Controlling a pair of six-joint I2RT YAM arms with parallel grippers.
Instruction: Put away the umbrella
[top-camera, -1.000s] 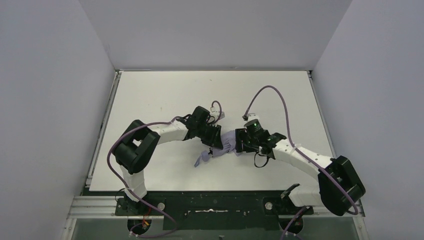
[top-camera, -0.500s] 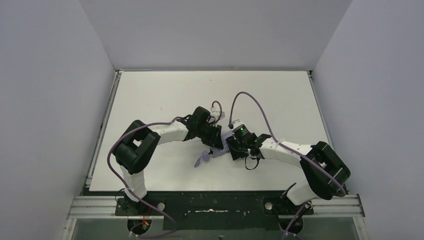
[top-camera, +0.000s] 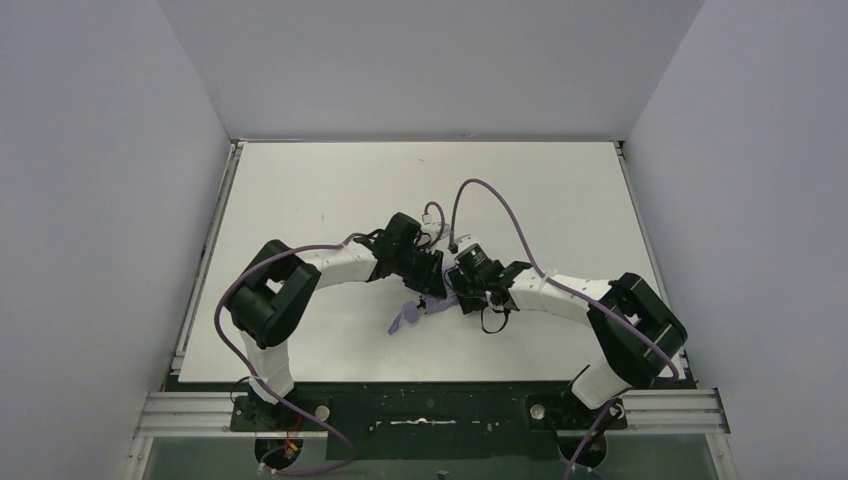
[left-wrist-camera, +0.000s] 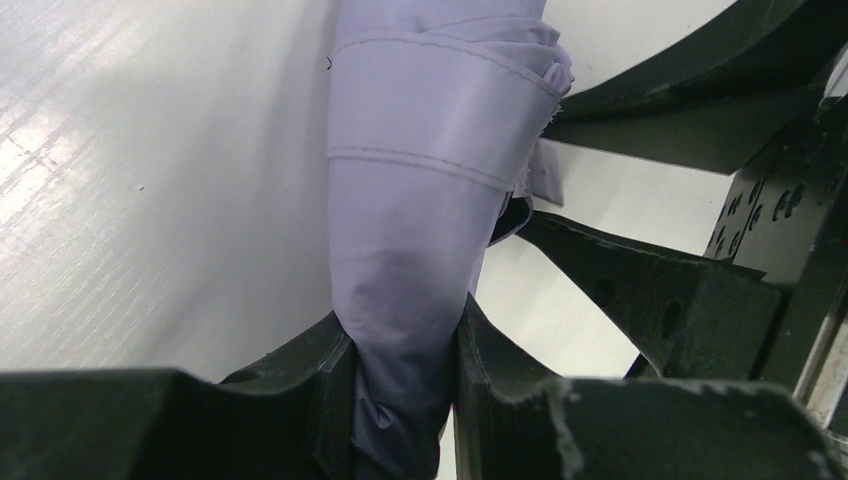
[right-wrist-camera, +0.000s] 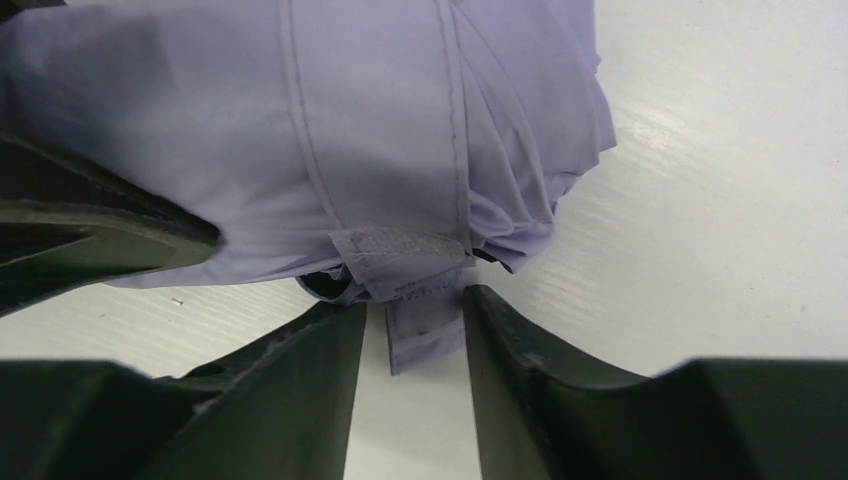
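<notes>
The compact lavender fabric umbrella (left-wrist-camera: 420, 200) sits low against the white surface (left-wrist-camera: 150, 150). Its gathered canopy is clamped in the left end effector (left-wrist-camera: 405, 330), whose black jaws press into the cloth from both sides. It likely handles as a light, soft-skinned bundle over a stiffer core. The slick fabric creases easily, so a hold on cloth alone may slip, and the frame hidden beneath could bend under a hard squeeze. The wrapped middle, where the left end effector grips, seems the firmer place. Just beside the left end effector, the right end effector (right-wrist-camera: 415, 305) stands partly apart astride the small hook-and-loop tab (right-wrist-camera: 425, 330) of the stitched lavender strap (left-wrist-camera: 440, 125), not plainly pinching it. The strap bands loose, puffy folds.
</notes>
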